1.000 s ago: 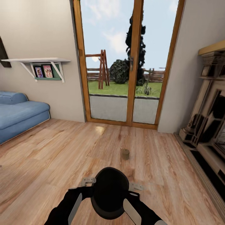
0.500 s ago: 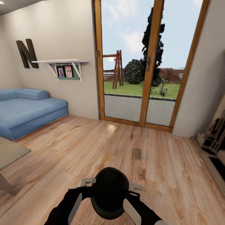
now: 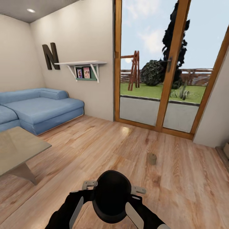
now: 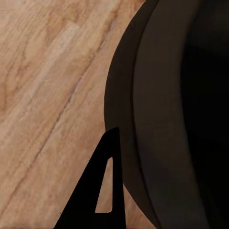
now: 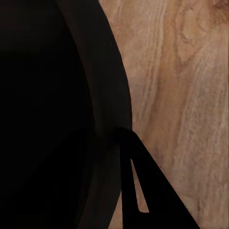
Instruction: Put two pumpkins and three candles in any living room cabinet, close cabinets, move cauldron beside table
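Between both tools, grip state unreadable, sits the cauldron [image 3: 111, 195]; candle [image 3: 152, 158] stands ahead-right.

Black cauldron [image 3: 111, 195]; beige-grey candle [image 3: 152, 158]; light warm wood-grain floor [image 3: 95, 149]; blue sofa [image 3: 38, 108]; grey-beige coffee table [image 3: 16, 149]; orange-brown wood door frame [image 3: 173, 70]; white shelf [image 3: 81, 63]; dark brown letter N [image 3: 51, 56]; cream walls [image 3: 82, 38].

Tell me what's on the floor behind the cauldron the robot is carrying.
A single candle stands upright on the wood floor beyond the cauldron, toward the glass doors. The floor directly under the cauldron is hidden.
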